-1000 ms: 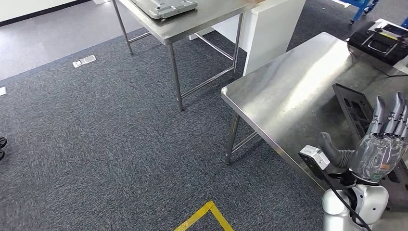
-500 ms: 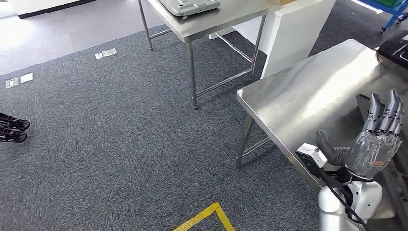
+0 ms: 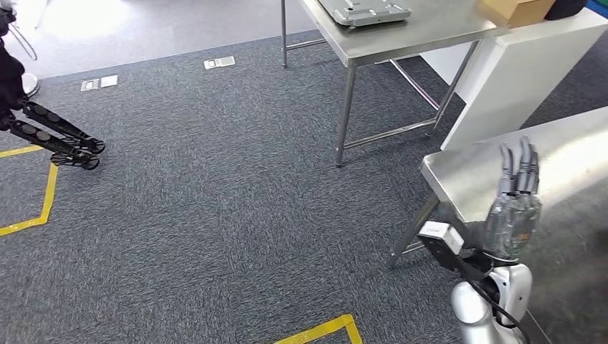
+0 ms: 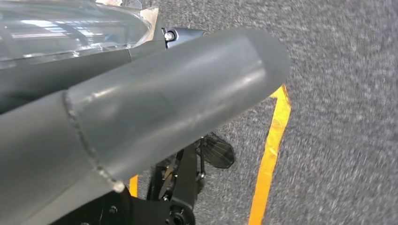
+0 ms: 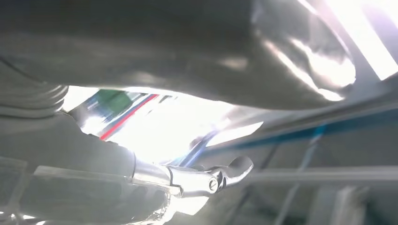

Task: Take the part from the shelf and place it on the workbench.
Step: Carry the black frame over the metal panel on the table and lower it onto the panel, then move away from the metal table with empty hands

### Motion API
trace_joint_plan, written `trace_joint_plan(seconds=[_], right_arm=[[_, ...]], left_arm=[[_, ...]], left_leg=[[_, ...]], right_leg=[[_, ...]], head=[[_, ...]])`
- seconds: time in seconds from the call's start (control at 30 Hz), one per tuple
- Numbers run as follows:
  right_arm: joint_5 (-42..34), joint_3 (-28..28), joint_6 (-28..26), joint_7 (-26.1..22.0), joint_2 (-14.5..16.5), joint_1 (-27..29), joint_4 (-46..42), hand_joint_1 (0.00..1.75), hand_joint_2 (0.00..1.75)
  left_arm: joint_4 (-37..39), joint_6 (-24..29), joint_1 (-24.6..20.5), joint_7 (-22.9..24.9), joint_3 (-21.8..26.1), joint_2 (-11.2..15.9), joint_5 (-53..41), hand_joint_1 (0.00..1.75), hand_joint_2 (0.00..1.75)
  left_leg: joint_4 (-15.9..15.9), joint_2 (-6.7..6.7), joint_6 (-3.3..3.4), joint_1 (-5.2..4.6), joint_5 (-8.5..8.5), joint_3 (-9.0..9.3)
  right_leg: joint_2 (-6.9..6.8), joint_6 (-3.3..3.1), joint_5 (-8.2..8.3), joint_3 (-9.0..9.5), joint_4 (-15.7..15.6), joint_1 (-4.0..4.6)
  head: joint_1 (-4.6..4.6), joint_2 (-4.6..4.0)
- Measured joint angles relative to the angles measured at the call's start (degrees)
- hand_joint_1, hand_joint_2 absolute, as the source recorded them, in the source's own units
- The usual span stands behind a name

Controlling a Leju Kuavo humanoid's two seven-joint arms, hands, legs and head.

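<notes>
- Right hand: raised at the near corner of the workbench, fingers straight and apart, nothing in it. Arm cut off at the frame's lower edge.
- Right wrist view: blown out by glare and blurred; the thumb is a dark mass, and little else can be made out.
- Left hand: in its wrist view the thick grey thumb hides the fingers; cannot tell whether they are spread or curled, or whether they hold anything.
- Workbench: one steel top, cut off at the right edge; only its near corner and one leg are visible.
- Yellow floor tape: two separate marks on grey carpet, one at the bottom, one at far left.
- Second steel table, farther off: top cut by the upper edge, carrying one grey metal plate.
- The part: cannot be picked out with certainty in these views.
</notes>
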Motion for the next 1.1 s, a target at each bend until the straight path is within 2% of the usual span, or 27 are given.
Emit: trace_joint_plan(seconds=[0.07,0.1,0.13,0.17,0.23,0.27,0.3,0.37,0.4,0.43,0.5,0.53,0.57,0.6,0.67,0.7,0.73,0.77,0.8,0.83,0.87,0.9,0.93,0.97,1.0,1.07,1.1], right_arm=[[0.0,2.7,0.0,-0.3,-0.1,0.0,1.6,0.00,0.00],[0.0,3.8,0.0,-0.3,0.0,0.0,2.4,0.00,0.00],[-0.2,4.7,0.0,-0.3,0.0,-0.2,2.9,0.00,0.00],[-0.5,5.7,0.0,-0.2,0.1,-0.5,3.4,0.00,0.00],[-1.6,7.7,0.0,-0.1,0.1,-1.2,4.1,0.00,0.00],[-2.5,8.8,0.0,0.0,-0.1,-1.5,4.4,0.00,0.00],[-3.4,9.9,0.0,0.1,-0.4,-1.7,4.7,0.00,0.00],[-5.1,12.1,0.0,0.4,-1.0,-2.1,5.2,0.00,0.00],[-5.8,13.2,0.0,0.4,-1.4,-2.4,5.4,0.00,0.00],[-6.4,14.3,0.0,0.5,-1.7,-2.7,5.7,0.00,0.00],[-7.2,16.6,0.0,0.5,-2.2,-3.2,6.2,0.00,0.00],[-7.5,17.5,0.0,0.5,-2.5,-3.3,6.4,0.00,0.00],[-8.0,18.3,0.0,0.6,-2.8,-3.3,6.7,0.00,0.00],[-8.6,19.0,0.0,0.7,-3.0,-3.2,7.1,0.00,0.00],[-10.0,20.3,0.2,1.0,-3.2,-2.7,8.2,0.00,0.00],[-10.7,20.8,0.3,1.0,-3.2,-2.2,9.0,0.00,0.00],[-11.2,21.2,0.4,1.1,-3.2,-1.6,10.1,0.00,0.00],[-11.6,21.5,0.5,1.2,-3.2,-0.9,11.3,0.00,0.00],[-11.8,21.9,0.5,1.4,-3.1,-0.1,12.9,0.00,0.00],[-12.0,22.1,0.6,1.5,-3.0,0.7,14.4,0.00,0.00],[-12.2,22.3,0.6,1.6,-2.9,1.6,16.0,0.00,0.00],[-12.4,22.4,0.7,1.8,-2.8,2.2,17.5,0.00,0.00],[-12.5,22.5,0.8,2.2,-2.5,2.7,19.0,0.00,0.00],[-12.7,22.4,1.0,2.6,-2.2,2.9,20.9,0.00,0.00],[-13.1,22.2,1.1,3.1,-1.8,2.9,23.3,0.00,0.00],[-14.3,21.6,1.1,3.9,-0.7,2.6,29.5,0.00,0.00],[-14.9,21.2,1.1,4.0,-0.1,2.4,32.7,0.00,0.00]], left_arm=[[0.0,0.2,0.0,0.0,0.0,-0.1,0.0,0.00,0.00],[0.0,0.3,0.0,0.0,0.0,-0.1,0.0,0.00,0.00],[0.0,0.5,0.0,0.0,0.0,-0.1,0.0,0.00,0.00],[0.0,0.6,0.2,0.0,0.0,-0.1,0.0,0.00,0.00],[0.0,0.8,0.2,0.0,0.0,-0.2,0.0,0.00,0.00],[0.0,1.0,0.1,0.1,0.0,-0.2,0.0,0.00,0.00],[0.0,1.2,0.0,0.1,0.0,-0.3,0.0,0.00,0.00],[0.0,1.5,-0.1,0.1,0.0,-0.4,0.1,0.00,0.00],[0.0,1.7,0.0,0.1,0.0,-0.5,0.2,0.00,0.00],[0.0,1.9,0.1,0.1,0.0,-0.5,0.4,0.00,0.00],[0.0,2.7,0.1,0.1,0.0,-0.6,0.6,0.00,0.00],[0.0,3.0,0.0,0.1,0.0,-0.7,0.7,0.00,0.00],[0.0,3.3,-0.1,0.1,0.0,-0.8,0.9,0.00,0.00],[0.0,3.7,-0.2,0.1,0.0,-0.9,1.0,0.00,0.00],[0.0,4.3,-0.3,0.1,0.2,-1.0,1.4,0.00,0.00],[0.0,4.7,-0.2,0.1,0.4,-1.1,1.6,0.00,0.00],[0.0,5.1,-0.1,0.2,0.6,-1.2,1.8,0.00,0.00],[0.0,5.6,-0.1,0.2,0.9,-1.3,2.1,0.00,0.00],[0.0,6.0,-0.1,0.3,1.1,-1.4,2.3,0.00,0.00],[0.0,6.4,-0.2,0.3,1.3,-1.4,2.4,0.00,0.00],[0.0,6.6,-0.2,0.3,1.4,-1.5,2.6,0.00,0.00],[0.0,6.9,-0.1,0.4,1.5,-1.6,2.7,0.00,0.00],[0.0,7.2,-0.1,0.4,1.7,-1.7,2.8,0.00,0.00],[0.0,7.6,0.0,0.5,1.9,-1.8,3.0,0.00,0.00],[0.0,8.2,0.0,0.5,2.2,-1.9,3.2,0.00,0.00],[0.0,9.2,0.0,0.6,2.6,-2.3,3.6,0.00,0.00],[0.0,9.6,0.1,0.7,2.7,-2.4,3.7,0.00,0.00]], left_leg=[[0.2,-1.35,-0.32,-0.13,-0.04,-0.25],[0.2,-2.00,-0.56,-0.14,0.00,-0.42],[0.2,-2.60,-0.80,-0.10,0.06,-0.61],[0.4,-2.20,-1.07,-0.06,-0.03,-0.76],[2.8,1.03,-1.73,-0.06,-1.48,-1.94],[5.6,3.22,-2.10,0.08,-2.89,-3.26],[9.0,4.63,-2.48,0.35,-4.52,-5.10],[15.1,5.66,-3.10,1.15,-6.56,-8.67],[15.8,5.94,-3.36,1.57,-6.23,-9.32],[14.4,6.32,-3.59,1.95,-4.94,-8.79],[7.1,8.53,-4.01,2.39,-1.47,-4.99],[3.9,9.61,-4.02,2.34,-0.41,-3.17],[1.9,10.35,-3.88,2.13,-0.01,-1.97],[1.2,10.42,-3.59,1.80,-0.17,-1.54],[0.9,8.82,-2.67,1.33,-0.27,-1.31],[0.6,8.06,-2.25,1.27,-0.20,-1.08],[0.3,7.36,-1.80,1.32,-0.08,-0.84],[0.1,6.67,-1.35,1.43,0.03,-0.60],[0.0,5.94,-1.03,1.41,0.01,-0.53],[0.0,5.15,-0.75,1.38,-0.03,-0.52],[0.0,4.19,-0.60,1.30,-0.08,-0.51],[0.0,3.19,-0.56,1.21,-0.12,-0.47],[0.1,2.22,-0.56,1.15,-0.15,-0.40],[0.1,1.26,-0.61,1.12,-0.20,-0.28],[0.1,0.41,-0.69,1.13,-0.25,-0.17],[0.3,-1.17,-1.09,0.96,-0.50,-0.08],[0.3,-1.84,-1.35,0.92,-0.59,-0.13]], right_leg=[[1.80,-0.50,1.92,1.83,-4.4,0.05],[1.77,-0.94,2.11,2.06,-4.8,0.16],[1.04,-1.32,2.21,2.27,-5.0,0.14],[0.43,-1.66,2.30,2.47,-5.1,0.05],[-0.88,-2.45,2.37,2.97,-5.5,-0.18],[-1.60,-2.84,2.30,3.21,-5.6,-0.12],[-2.39,-3.19,2.13,3.38,-5.6,0.00],[-4.06,-3.59,1.86,3.57,-5.6,0.11],[-4.82,-3.58,1.71,3.64,-5.6,0.10],[-5.52,-3.46,1.55,3.76,-5.6,0.06],[-6.76,-2.86,1.04,4.26,-5.6,0.04],[-7.32,-2.46,0.70,4.42,-5.6,0.22],[-7.87,-2.03,0.40,4.67,-5.6,0.40],[-8.44,-1.59,0.14,4.94,-5.8,0.57],[-9.52,-0.77,-0.23,5.65,-6.1,0.60],[-9.11,-0.46,-0.59,5.83,-5.9,0.44],[-7.99,-0.38,-1.31,5.48,-4.8,0.30],[-6.38,-0.51,-2.52,4.34,-2.3,0.16],[-4.63,-0.83,-4.03,2.46,1.3,0.03],[-3.56,-1.10,-5.50,0.13,5.4,0.04],[-2.99,-1.13,-6.46,-2.15,9.0,0.06],[-2.71,-0.92,-6.47,-3.67,10.8,0.09],[-2.51,-0.52,-5.49,-4.07,10.3,0.12],[-2.17,-0.05,-3.70,-3.39,7.6,0.11],[-1.12,0.33,-1.56,-1.88,3.4,0.01],[1.13,0.21,1.56,0.83,-3.4,-0.12],[1.77,-0.21,2.17,1.50,-4.9,-0.08]], head=[[-0.05,0.00],[-0.07,0.00],[-0.06,0.00],[-0.08,0.00],[-0.26,0.00],[-0.39,0.00],[-0.48,0.00],[-0.49,0.00],[-0.50,0.00],[-0.51,0.00],[-0.55,0.00],[-0.51,0.00],[-0.42,0.00],[-0.30,0.00],[-0.10,0.00],[-0.05,0.00],[-0.01,0.00],[0.07,0.00],[0.12,0.00],[0.16,0.00],[0.17,0.00],[0.20,0.00],[0.20,0.00],[0.21,0.00],[0.24,0.00],[0.25,0.00],[0.22,0.00]])
